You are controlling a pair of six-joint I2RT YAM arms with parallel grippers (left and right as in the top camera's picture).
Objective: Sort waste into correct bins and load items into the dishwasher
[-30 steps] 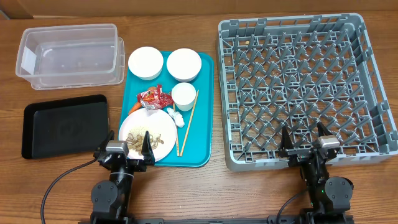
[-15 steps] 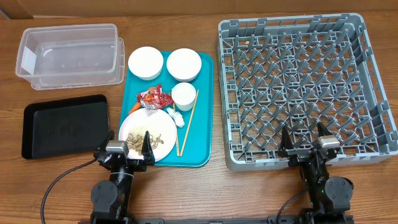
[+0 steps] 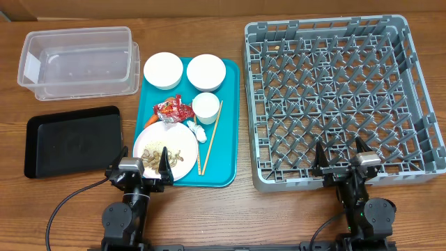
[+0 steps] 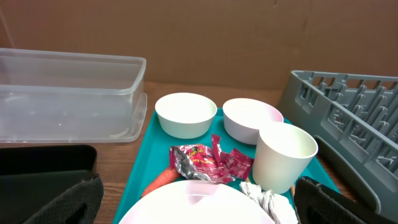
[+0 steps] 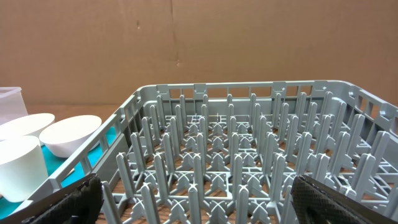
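While the left tool (image 3: 145, 159) is held released over the near rim of the plate (image 3: 174, 143), food bits (image 3: 157, 154) are seen lying on that plate. The wrapper (image 3: 172, 110), tissue (image 3: 196, 130), cup (image 3: 205, 107), two bowls (image 3: 163, 70) and chopsticks (image 3: 210, 136) are kept on the teal tray (image 3: 226, 167). The tub (image 3: 78, 61) and black tray (image 3: 73, 139) are set to its left, the rack (image 3: 341, 97) to its right, where the right tool (image 3: 340, 150) is held released at the near wall.

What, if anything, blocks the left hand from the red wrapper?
Probably nothing, so yes. The open left hand sits at the near edge of the plate, and the red wrapper lies uncovered just beyond it; the cup, bowl, carrot and tissue are close beside.
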